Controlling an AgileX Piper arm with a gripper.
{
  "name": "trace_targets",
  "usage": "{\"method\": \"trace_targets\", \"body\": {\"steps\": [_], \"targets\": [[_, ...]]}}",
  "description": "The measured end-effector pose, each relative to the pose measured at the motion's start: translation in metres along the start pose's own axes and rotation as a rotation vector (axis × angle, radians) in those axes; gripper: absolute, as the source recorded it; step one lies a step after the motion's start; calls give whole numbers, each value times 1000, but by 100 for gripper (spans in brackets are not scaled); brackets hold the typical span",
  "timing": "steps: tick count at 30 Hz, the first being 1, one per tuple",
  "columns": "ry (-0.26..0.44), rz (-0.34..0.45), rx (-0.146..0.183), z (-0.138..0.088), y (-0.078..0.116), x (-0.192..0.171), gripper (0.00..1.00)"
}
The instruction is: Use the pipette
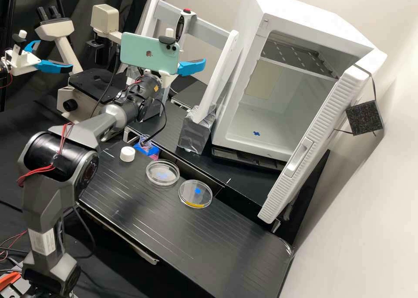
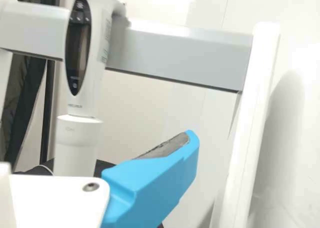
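With my white pincer (image 1: 190, 67) open and gripping nothing, its exact spread indeterminable, the white pipette with dark oval display (image 2: 91, 90) hangs ahead at the grey crossbar (image 2: 180, 58), long axis near upright, toward the blue finger's (image 2: 155, 183) inner side.

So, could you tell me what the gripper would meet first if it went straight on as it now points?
Most likely the pipette, hanging upright on its stand, though how far ahead it lies is unclear.
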Motion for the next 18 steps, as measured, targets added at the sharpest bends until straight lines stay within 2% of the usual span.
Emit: {"method": "trace_targets", "body": {"steps": [12, 16, 18], "targets": [[-18, 12, -12, 1, 3, 13, 0], [-16, 16, -30, 0, 4, 14, 0], [-18, 17, -23, 0, 4, 13, 0]]}}
